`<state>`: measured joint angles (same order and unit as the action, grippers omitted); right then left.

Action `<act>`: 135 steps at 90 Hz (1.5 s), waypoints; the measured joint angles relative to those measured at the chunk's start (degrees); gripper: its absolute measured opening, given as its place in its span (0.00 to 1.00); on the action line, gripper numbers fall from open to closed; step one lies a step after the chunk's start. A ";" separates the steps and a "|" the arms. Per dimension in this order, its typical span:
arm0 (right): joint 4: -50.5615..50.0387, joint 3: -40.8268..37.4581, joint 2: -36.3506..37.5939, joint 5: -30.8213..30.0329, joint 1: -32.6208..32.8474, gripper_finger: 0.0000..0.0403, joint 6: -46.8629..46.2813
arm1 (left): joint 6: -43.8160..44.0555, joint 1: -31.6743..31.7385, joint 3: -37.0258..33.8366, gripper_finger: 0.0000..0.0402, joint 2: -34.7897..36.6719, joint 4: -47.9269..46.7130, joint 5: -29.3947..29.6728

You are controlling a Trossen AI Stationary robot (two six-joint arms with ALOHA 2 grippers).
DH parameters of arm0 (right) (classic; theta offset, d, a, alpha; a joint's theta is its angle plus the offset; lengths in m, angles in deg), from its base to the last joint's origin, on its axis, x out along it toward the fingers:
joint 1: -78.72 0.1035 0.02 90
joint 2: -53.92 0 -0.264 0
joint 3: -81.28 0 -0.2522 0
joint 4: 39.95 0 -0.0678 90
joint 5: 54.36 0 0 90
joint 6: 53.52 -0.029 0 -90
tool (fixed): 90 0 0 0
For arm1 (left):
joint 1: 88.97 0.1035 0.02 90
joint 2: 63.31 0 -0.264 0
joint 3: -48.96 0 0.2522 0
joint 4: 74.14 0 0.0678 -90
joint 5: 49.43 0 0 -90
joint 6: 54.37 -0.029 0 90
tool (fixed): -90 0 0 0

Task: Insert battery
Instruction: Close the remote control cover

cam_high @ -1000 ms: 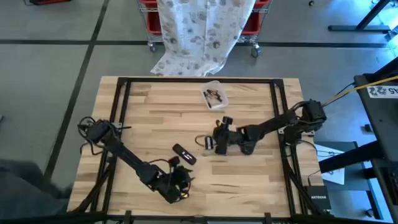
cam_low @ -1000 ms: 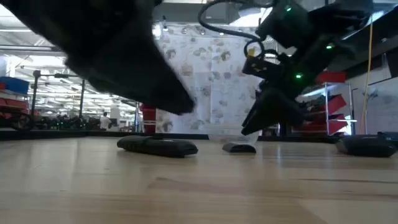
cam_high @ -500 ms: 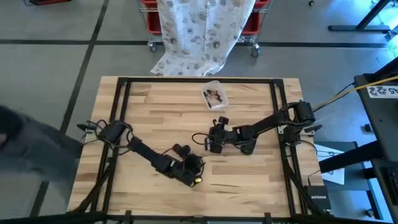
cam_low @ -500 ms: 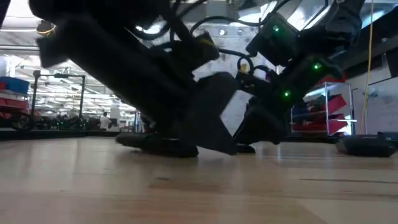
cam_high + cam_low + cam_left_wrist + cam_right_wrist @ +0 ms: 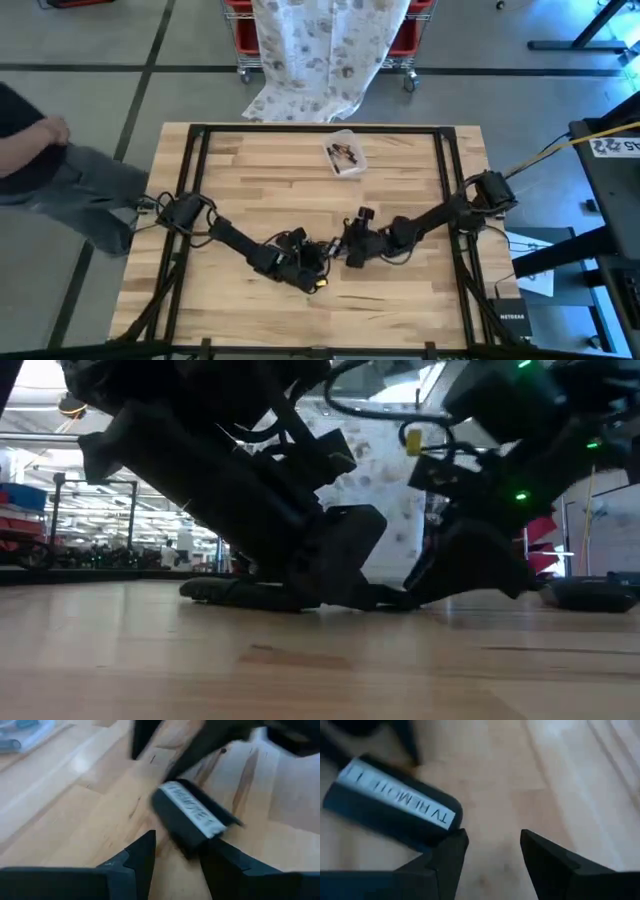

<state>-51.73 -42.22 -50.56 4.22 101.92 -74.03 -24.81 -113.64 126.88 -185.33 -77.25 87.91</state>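
While both arms reach low over the middle of the wooden table (image 5: 400, 300), their grippers meet from opposite sides around a black remote control (image 5: 192, 817), which lies flat on the boards near the table's centre, slightly toward the front edge. Seen from above, the left gripper (image 5: 318, 262) comes in from the left side and the right gripper (image 5: 350, 250) from the right, the two ending just beside each other, so that the remote is mostly hidden under them in that view. From the left wrist, the remote shows as a dark bar with a pale label strip along its upper face, one end lying just beyond the gap between that arm's two fingers (image 5: 142, 855), which stand apart with nothing between them. From the right wrist, the same remote (image 5: 395, 812) lies off to one side of the right arm's fingers (image 5: 452, 852), its rounded end close to one fingertip; these fingers too are spread apart and hold nothing. At table height, both grippers sit close down on the boards with the remote (image 5: 235, 592) lying flat beneath them. A small clear container (image 5: 345, 152) with dark and orange items inside stands well apart, near the table's far edge. A person (image 5: 45, 165) stands beside the table's left side.
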 joint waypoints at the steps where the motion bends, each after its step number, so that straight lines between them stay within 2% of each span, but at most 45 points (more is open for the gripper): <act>1: -0.09 0.00 0.00 -0.15 0.35 0.46 -0.31 | 0.01 -0.09 -0.01 0.32 0.12 -0.07 0.08; 31: -2.52 1.07 -0.17 -1.83 8.63 0.46 -14.34 | -0.36 -2.50 -0.09 0.32 6.44 -2.75 2.97; 51: -2.43 3.88 -0.90 0.11 10.64 0.46 -22.33 | 0.30 -2.77 -0.07 0.32 11.75 -10.67 4.24; 64: -2.11 4.80 -1.51 -0.62 12.54 0.46 -14.56 | 1.92 -4.29 -0.07 0.32 15.56 -18.59 3.73; 72: -2.31 5.23 -1.37 -1.24 13.31 0.46 -9.21 | 1.80 -6.62 -0.04 0.32 17.69 -23.15 0.41; 84: -2.26 6.23 -0.44 0.42 13.03 0.46 -3.82 | 5.60 -9.90 -0.02 0.32 18.91 -27.68 -10.62; 91: -2.09 7.21 -0.42 2.88 12.57 0.46 -2.12 | 9.15 -10.20 -0.02 0.32 17.87 -27.21 -19.05; 96: -1.83 7.92 -0.42 4.29 12.24 0.46 -1.73 | 9.27 -10.27 0.00 0.32 16.17 -26.05 -22.09; 105: -1.43 8.70 -0.42 5.15 12.02 0.46 -1.63 | 7.44 -10.00 -0.02 0.32 11.94 -23.04 -21.79; 119: -1.51 8.92 -0.42 4.52 12.02 0.46 -1.23 | 5.30 -7.07 0.13 0.32 6.50 -15.50 -16.96; 135: -2.20 8.92 -0.42 3.95 12.05 0.46 -1.05 | -1.71 -0.66 0.22 0.32 4.61 -10.05 -14.58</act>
<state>-53.92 -33.30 -50.98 8.17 113.97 -75.08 -26.52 -114.30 127.10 -180.71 -87.30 73.33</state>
